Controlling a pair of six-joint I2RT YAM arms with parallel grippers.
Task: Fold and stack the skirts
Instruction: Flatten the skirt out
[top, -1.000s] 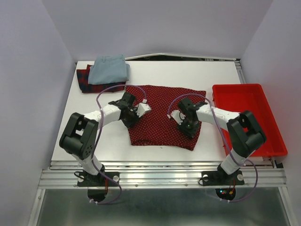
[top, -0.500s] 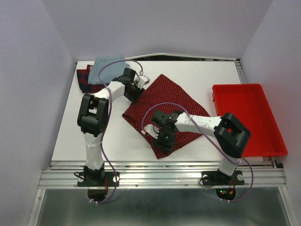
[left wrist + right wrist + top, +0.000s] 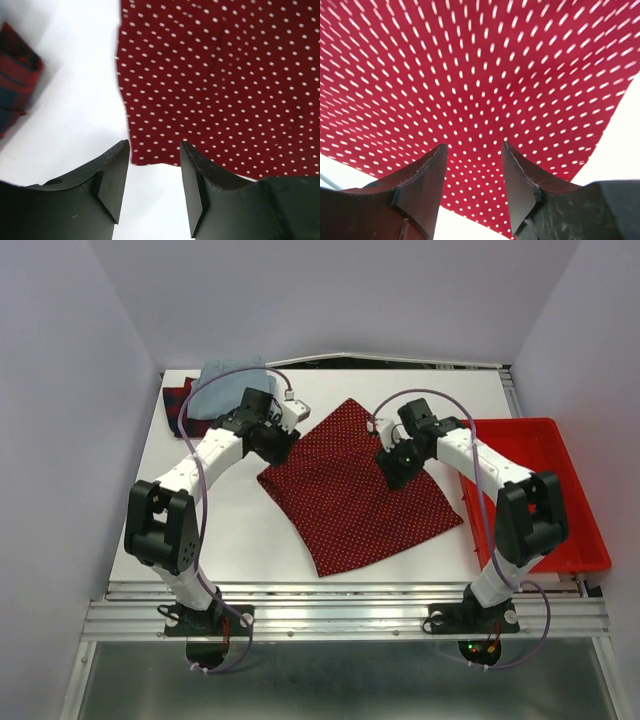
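The dark red skirt with tiny white dots (image 3: 350,495) lies flat on the white table, turned like a diamond. My left gripper (image 3: 283,443) is at its left corner, open; in the left wrist view the gripper (image 3: 154,172) has bare table between its fingers (image 3: 114,182) and the dotted skirt's edge (image 3: 225,75) just ahead. My right gripper (image 3: 394,468) hovers open over the skirt's upper right part; the right wrist view shows the gripper (image 3: 474,172) above the dotted cloth (image 3: 480,75), holding nothing. The pale blue skirt (image 3: 225,375) lies on the plaid skirt (image 3: 177,406) at the back left.
A rigid bright red tray (image 3: 545,485) stands at the right edge of the table, close to the right arm's elbow. The plaid skirt (image 3: 15,85) shows to the left of the left gripper. Grey walls close in the table on three sides.
The dotted skirt has been turned and spread into a diamond. The right gripper moved from the skirt's front part up to its back right. Both grippers have opened wider.
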